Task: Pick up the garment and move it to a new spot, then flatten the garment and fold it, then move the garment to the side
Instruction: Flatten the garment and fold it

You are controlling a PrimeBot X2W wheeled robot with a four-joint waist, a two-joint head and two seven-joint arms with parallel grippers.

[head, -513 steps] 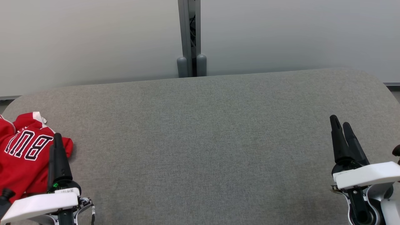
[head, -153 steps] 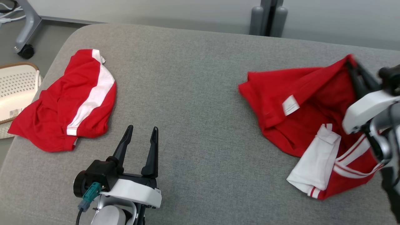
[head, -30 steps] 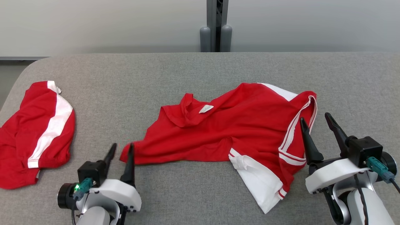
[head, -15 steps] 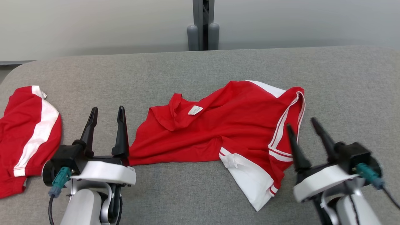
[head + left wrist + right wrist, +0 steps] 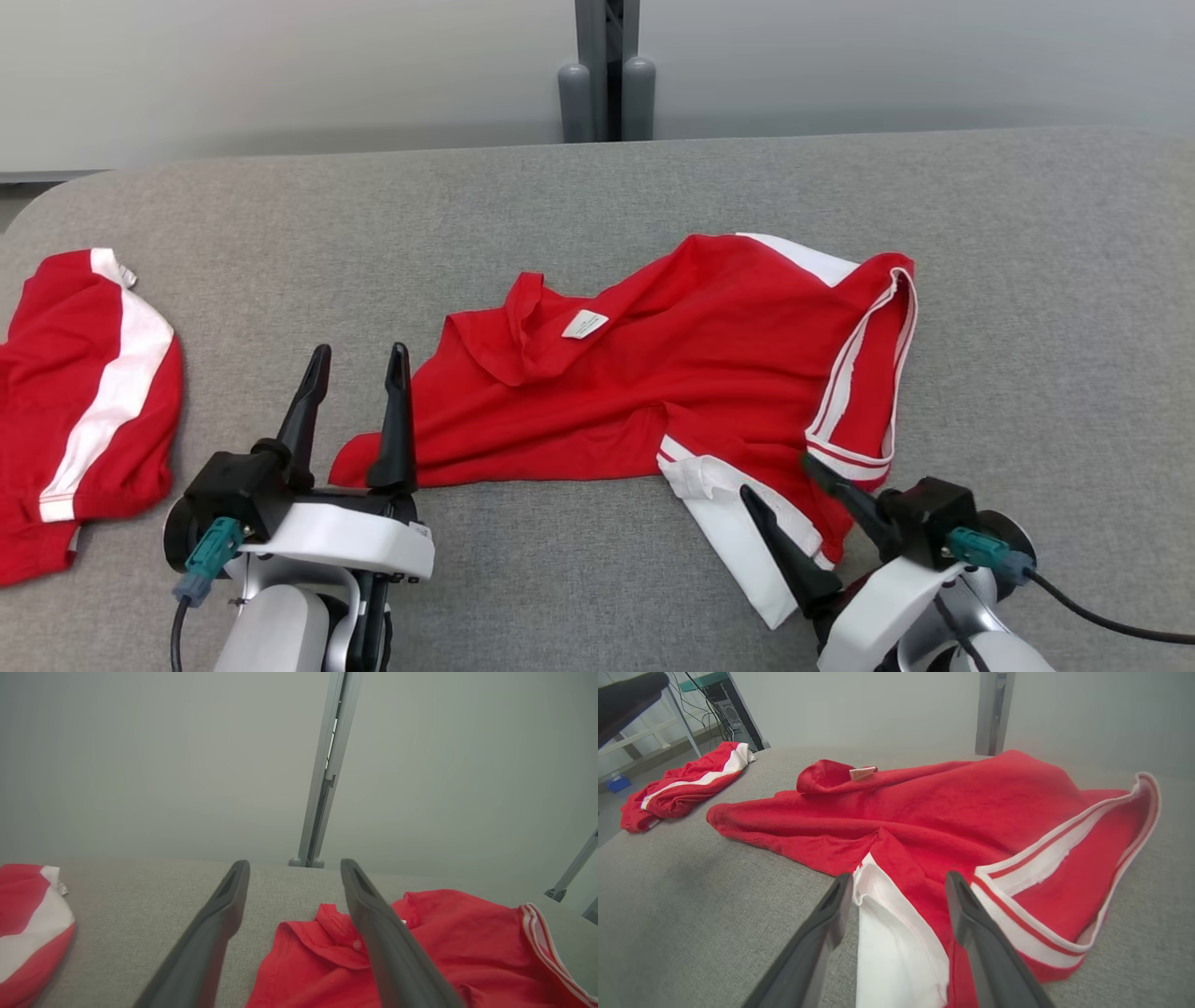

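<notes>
Garment (image 5: 607,411) just beside left end effector (image 5: 359,349), under right end effector (image 5: 777,474)

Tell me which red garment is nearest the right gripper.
The middle garment, spread across the table: the right gripper's open fingers straddle its white part. The other garment lies bunched at far left.

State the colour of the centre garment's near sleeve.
The sleeve is white, clearest in the right wrist view.

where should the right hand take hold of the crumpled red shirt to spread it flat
Probably the white sleeve at the red shirt's near right corner, approached from the robot's side, low along the grey surface. The sleeve sticks out as a loose flap with its free edge facing the open right hand, whose fingers straddle it.
</notes>
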